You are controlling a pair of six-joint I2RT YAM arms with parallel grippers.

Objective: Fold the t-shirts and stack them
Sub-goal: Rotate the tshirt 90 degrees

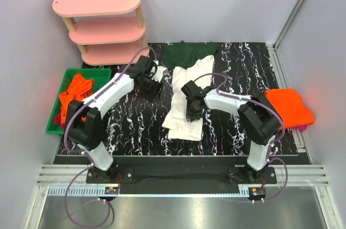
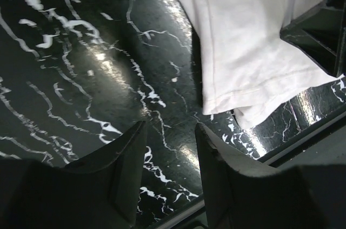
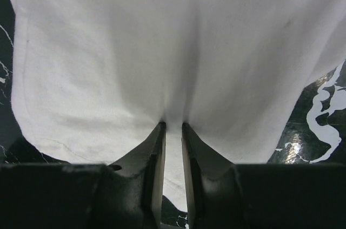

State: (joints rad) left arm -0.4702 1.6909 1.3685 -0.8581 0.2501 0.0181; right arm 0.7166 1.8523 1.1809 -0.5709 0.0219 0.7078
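At the near edge of the black marbled surface (image 1: 238, 66) the two arm bases are seen side by side. The white t-shirt (image 1: 184, 123) is laid in the middle of the surface, folded into a long strip that runs from near to far, its near hem lying flat and slightly askew. The right gripper (image 3: 173, 127) is set down on the strip about halfway along. Its fingers are drawn narrow, and a small pucker of the white cloth is pinched between their tips, with creases fanning out from that spot. Just left of the strip and a little farther back, the left gripper (image 2: 170, 130) is held over bare surface. Its fingers stand moderately apart with nothing between them, and the strip's edge is seen just to their right.

At the right edge a folded orange t-shirt (image 1: 289, 107) is laid, with a sliver of magenta cloth (image 1: 304, 128) showing beneath it. Beside the left edge a green bin (image 1: 53, 127) is placed, and crumpled orange cloth (image 1: 75, 96) is heaped in it. At the far edge a dark green cloth is spread out. In the far left corner a pink shelf (image 1: 97, 1) with three tiers is stood.
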